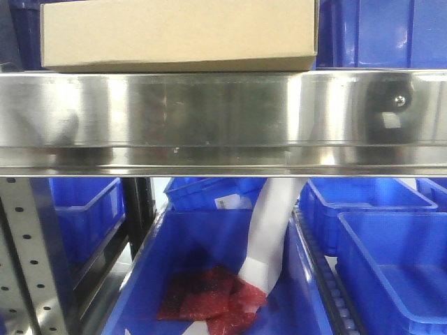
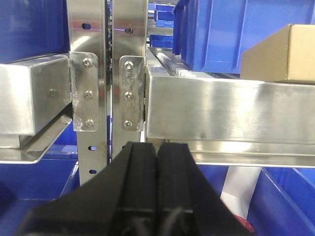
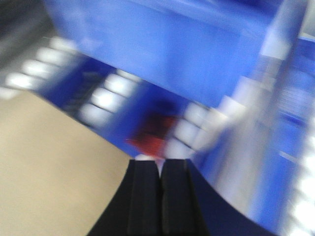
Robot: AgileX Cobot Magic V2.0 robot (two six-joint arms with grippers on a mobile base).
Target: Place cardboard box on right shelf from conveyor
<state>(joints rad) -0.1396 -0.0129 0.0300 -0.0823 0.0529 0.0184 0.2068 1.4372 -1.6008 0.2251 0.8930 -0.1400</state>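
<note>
I'm seeing the left gripper [image 2: 156, 162] sitting with its fingers pressed together on nothing, and the right gripper [image 3: 159, 183] doing the same, though its view is smearing badly. Beyond them the cardboard box [image 1: 178, 33] is lying at the front edge of the right shelf [image 1: 223, 118], its top cut off. Blue bins [image 1: 391, 244] are crowding behind and below.
</note>
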